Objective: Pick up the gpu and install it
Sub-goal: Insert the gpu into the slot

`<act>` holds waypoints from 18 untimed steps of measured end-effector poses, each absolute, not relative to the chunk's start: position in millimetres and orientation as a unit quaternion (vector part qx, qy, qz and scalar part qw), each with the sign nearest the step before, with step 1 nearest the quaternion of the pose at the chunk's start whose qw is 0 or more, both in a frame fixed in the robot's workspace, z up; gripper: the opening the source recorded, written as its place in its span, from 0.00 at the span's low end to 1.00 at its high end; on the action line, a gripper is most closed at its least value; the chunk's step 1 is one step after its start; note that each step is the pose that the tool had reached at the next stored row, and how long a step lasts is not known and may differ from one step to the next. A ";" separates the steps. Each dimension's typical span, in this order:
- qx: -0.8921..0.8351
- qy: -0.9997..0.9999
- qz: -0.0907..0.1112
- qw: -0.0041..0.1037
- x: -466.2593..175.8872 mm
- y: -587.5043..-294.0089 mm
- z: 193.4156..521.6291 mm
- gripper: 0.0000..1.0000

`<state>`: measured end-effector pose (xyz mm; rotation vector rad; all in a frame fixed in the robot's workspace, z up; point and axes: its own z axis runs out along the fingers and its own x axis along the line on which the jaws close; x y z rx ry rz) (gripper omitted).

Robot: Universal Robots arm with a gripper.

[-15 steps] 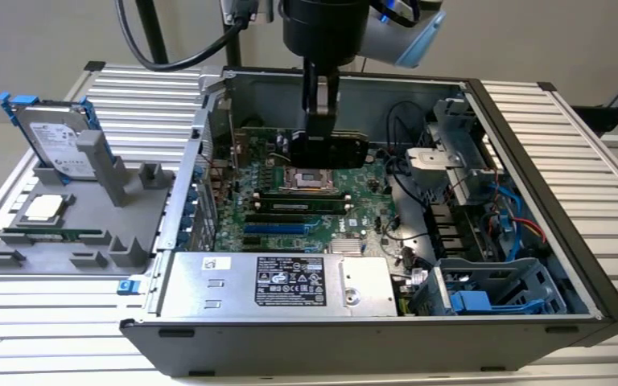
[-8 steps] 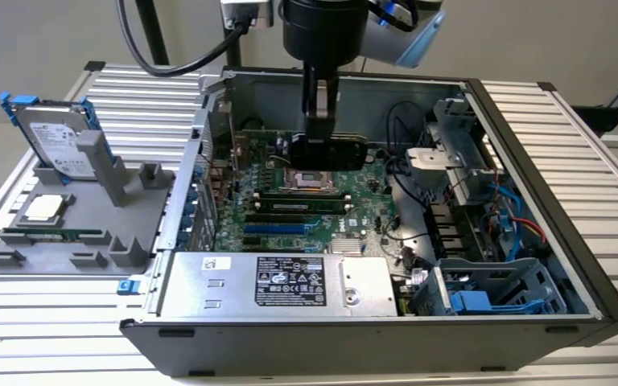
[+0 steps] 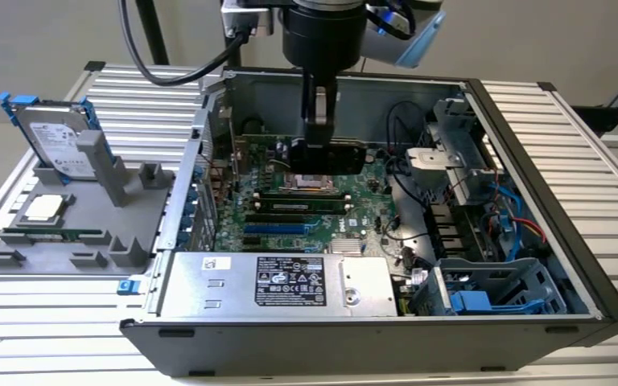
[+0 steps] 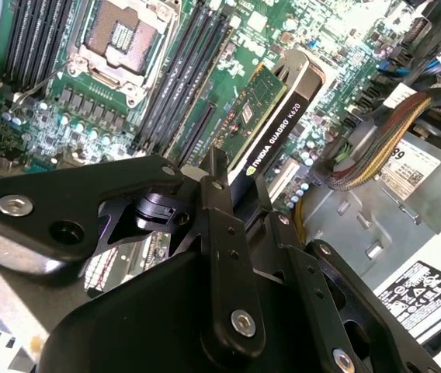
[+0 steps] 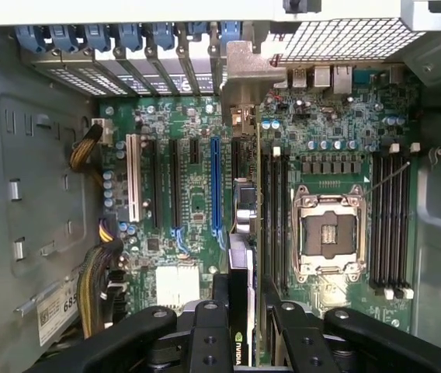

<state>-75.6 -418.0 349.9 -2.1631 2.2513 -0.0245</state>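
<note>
My gripper (image 3: 325,149) is inside the open computer case (image 3: 524,121), shut on the gpu (image 3: 336,157), which shows as a black block over the motherboard (image 3: 287,229). The second wrist view shows the gpu (image 4: 271,116) tilted, with its green board and black cooler, and the gripper (image 4: 240,198) clamping its edge. In the first wrist view the gpu (image 5: 240,233) is edge-on beside the long blue slot (image 5: 215,183). Its silver bracket (image 5: 245,70) points toward the case's rear slot openings, and the gripper (image 5: 244,315) grips the card's black body. I cannot tell whether the card touches a slot.
A grey fixture (image 3: 73,257) on the exterior view's left carries a silver hard drive with blue rails (image 3: 57,141), a processor chip (image 3: 46,207) and a memory stick (image 3: 51,236). The case holds the power supply (image 3: 277,281), a drive cage (image 3: 492,289), cable bundles (image 4: 376,140) and the empty processor socket (image 5: 328,233).
</note>
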 end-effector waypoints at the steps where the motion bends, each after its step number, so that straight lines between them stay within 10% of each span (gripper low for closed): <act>1: -0.693 0.721 -0.008 0.010 -75.6 -418.0 348.9 0.00; 18: -0.693 0.721 -0.006 0.011 -75.6 -418.0 341.4 0.00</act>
